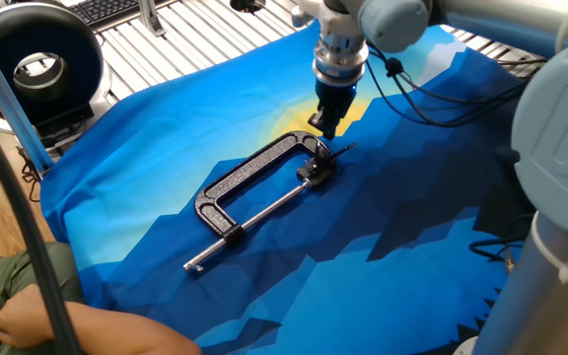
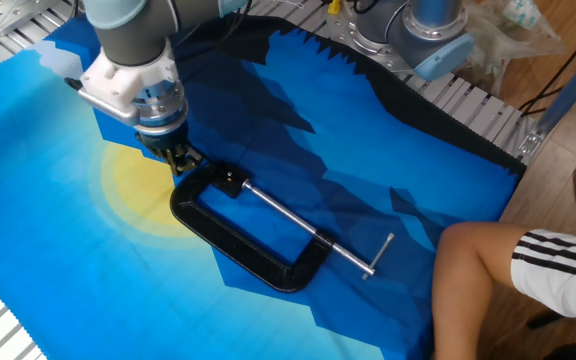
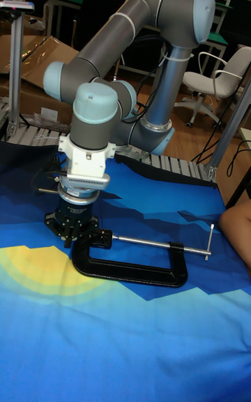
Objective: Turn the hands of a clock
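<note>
Gripper [image 1: 327,125] poised over the clamp's jaw end
The C-clamp [image 1: 254,184] runs lengthwise away from it; the thin pin [image 1: 340,151] lies just beside the closed fingertips

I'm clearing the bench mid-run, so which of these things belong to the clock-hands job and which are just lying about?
In the job:
black C-clamp
thin dark pin at the clamp's end near the arm
tool, just above that end

Lying about:
black ring device
keyboard
blue printed cloth
</note>
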